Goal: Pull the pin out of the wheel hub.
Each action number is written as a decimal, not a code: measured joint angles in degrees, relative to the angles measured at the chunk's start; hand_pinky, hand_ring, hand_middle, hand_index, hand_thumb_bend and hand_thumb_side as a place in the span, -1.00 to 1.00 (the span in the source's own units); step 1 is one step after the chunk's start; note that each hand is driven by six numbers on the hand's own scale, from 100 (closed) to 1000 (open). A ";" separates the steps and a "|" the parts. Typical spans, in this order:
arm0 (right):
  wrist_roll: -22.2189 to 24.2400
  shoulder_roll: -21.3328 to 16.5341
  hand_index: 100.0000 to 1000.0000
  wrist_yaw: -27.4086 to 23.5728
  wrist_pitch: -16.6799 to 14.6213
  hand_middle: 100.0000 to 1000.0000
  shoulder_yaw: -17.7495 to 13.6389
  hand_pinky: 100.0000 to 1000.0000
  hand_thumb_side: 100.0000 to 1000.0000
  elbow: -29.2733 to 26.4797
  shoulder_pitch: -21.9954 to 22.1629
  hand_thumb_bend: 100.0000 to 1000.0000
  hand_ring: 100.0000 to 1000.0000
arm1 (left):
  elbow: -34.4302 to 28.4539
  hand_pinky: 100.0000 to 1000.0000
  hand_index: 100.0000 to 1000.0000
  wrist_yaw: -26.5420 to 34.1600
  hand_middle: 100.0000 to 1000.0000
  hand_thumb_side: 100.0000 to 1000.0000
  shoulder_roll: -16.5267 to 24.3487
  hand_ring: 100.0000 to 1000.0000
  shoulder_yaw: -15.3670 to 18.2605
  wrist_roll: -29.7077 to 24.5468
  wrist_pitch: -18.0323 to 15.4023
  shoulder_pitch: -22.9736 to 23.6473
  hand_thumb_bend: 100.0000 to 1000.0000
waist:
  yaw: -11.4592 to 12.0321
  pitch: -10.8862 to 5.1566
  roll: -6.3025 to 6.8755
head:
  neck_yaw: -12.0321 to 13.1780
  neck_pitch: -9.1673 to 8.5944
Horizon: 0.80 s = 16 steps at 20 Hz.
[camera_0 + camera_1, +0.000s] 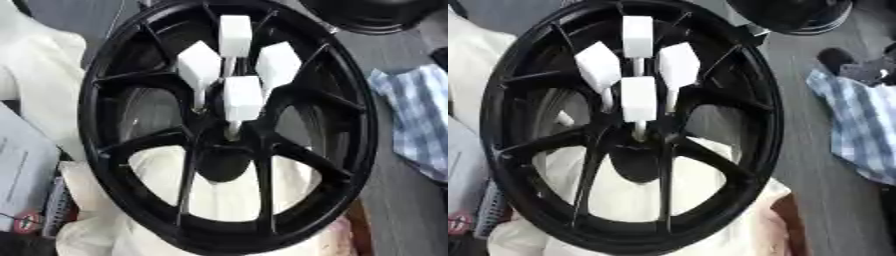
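Hand status: the left hand appears in neither view. A dark shape with grey parts [859,67] sits at the right edge, resting on the top of a checked cloth. It is the right hand, and its fingers are apart. It is well apart from the pins.

The checked cloth [416,120], blue and white, lies crumpled on the grey bench [394,200] just right of the wheel.

The wheel hub [219,145] belongs to a black spoked wheel [363,125] that fills most of both views. It rests on white padding [219,195], which shows through the gaps between the lower spokes and spreads out to the left.

Four white pins stand in the hub, grouped above its dark central bore. Each has a block-shaped head on a thin white stem:
- far pin [234,34], at the top of the group;
- left pin [199,65], tilted outward to the left;
- right pin [278,62], tilted outward to the right;
- near pin [242,97], closest to the bore, with its stem entering the hub just above it.

All four stems are seated in the hub. Nothing touches any of the heads.

A second black wheel [367,15] lies at the upper right. Papers [22,165] lie at the left edge.
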 measured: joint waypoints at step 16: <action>-1.03 2.22 0.64 -3.06 14.31 0.52 10.00 0.82 -0.23 -0.11 -4.24 -1.00 0.83 | 0.00 0.26 0.50 1.14 0.07 0.38 0.00 0.48 -0.68 -0.94 0.66 -0.74 -1.00 | 2.70 -0.27 -1.61 | -0.80 1.03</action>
